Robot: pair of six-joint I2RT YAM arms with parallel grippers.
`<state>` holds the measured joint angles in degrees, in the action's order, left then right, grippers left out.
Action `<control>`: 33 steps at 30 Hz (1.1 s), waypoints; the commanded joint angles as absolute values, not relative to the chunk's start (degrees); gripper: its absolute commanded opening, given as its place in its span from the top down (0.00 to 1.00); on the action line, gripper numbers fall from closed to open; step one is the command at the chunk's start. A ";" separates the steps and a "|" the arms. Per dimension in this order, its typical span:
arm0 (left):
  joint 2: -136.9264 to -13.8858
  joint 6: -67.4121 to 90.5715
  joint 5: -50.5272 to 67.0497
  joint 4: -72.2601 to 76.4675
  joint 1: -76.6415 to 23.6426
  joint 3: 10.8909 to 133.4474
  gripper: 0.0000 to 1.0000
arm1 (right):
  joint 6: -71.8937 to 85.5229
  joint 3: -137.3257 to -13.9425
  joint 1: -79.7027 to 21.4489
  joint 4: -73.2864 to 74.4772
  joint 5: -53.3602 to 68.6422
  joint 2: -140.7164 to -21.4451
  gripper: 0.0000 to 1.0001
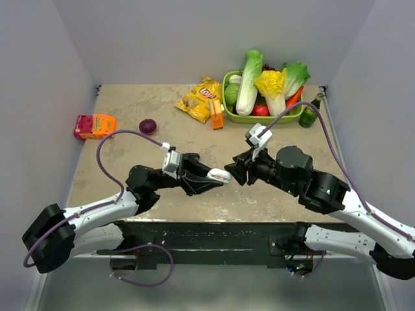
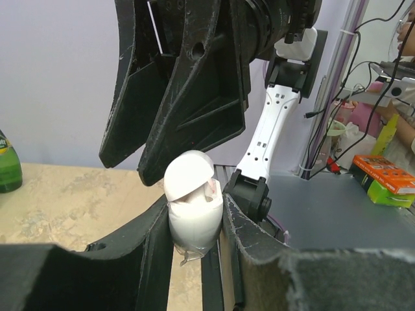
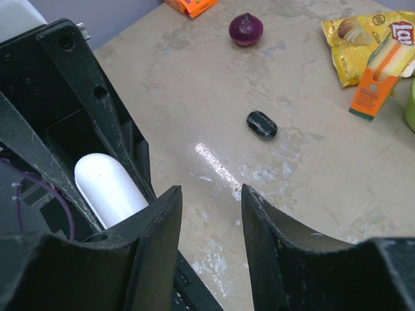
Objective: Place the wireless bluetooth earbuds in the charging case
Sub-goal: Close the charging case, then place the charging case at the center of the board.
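Observation:
My left gripper (image 1: 217, 176) is shut on a white pill-shaped charging case (image 1: 219, 175) and holds it above the table. In the left wrist view the case (image 2: 194, 214) stands upright between my fingers with its lid (image 2: 189, 173) tipped partly open. My right gripper (image 1: 235, 170) is open and empty, its tips just right of the case; it hangs over the lid in the left wrist view (image 2: 126, 170). In the right wrist view (image 3: 211, 201) the white case (image 3: 107, 188) lies to the left. A black pill-shaped case (image 3: 261, 125) lies on the table. No loose earbuds show.
A green basket (image 1: 262, 118) of vegetables and a green bottle (image 1: 310, 115) stand at the back right. A chips bag (image 1: 200, 97) and an orange box (image 1: 216, 115) lie beside it. A purple onion (image 1: 148, 126) and a red-orange packet (image 1: 94, 125) lie at the left.

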<state>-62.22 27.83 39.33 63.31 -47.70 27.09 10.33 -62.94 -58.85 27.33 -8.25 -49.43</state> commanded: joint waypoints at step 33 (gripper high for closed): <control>-90.57 34.01 1.93 53.88 -46.32 34.69 1.00 | 26.89 -44.40 -58.97 19.25 -32.26 -43.16 0.37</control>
<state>-83.74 32.05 7.94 53.25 -47.37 27.68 22.09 -47.09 -58.83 22.59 -31.46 -45.10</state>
